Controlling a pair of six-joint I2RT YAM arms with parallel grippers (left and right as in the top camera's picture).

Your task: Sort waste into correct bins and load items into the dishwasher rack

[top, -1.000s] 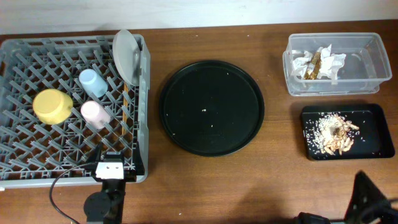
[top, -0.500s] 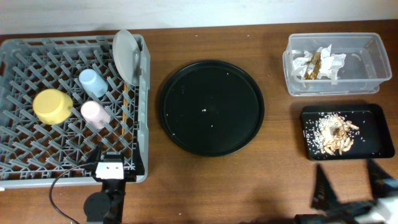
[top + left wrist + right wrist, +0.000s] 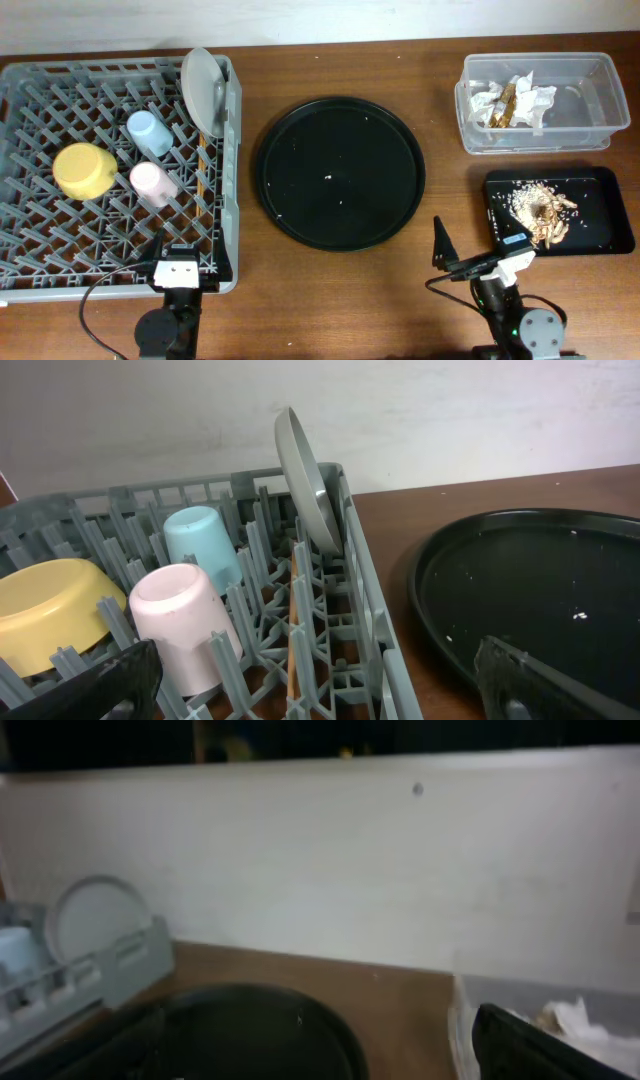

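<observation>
On the worktop, the dishwasher rack sits at 9 o'clock of the round tray, the tub at 2 o'clock and the flat tray at 4 o'clock. In the rack, the plate stands at the 1 o'clock corner, the chopsticks lie along the 3 o'clock side, and the bowl sits at 9 o'clock of the far cup and near cup. Crumpled paper lies in the tub, food scraps in the flat tray.
</observation>
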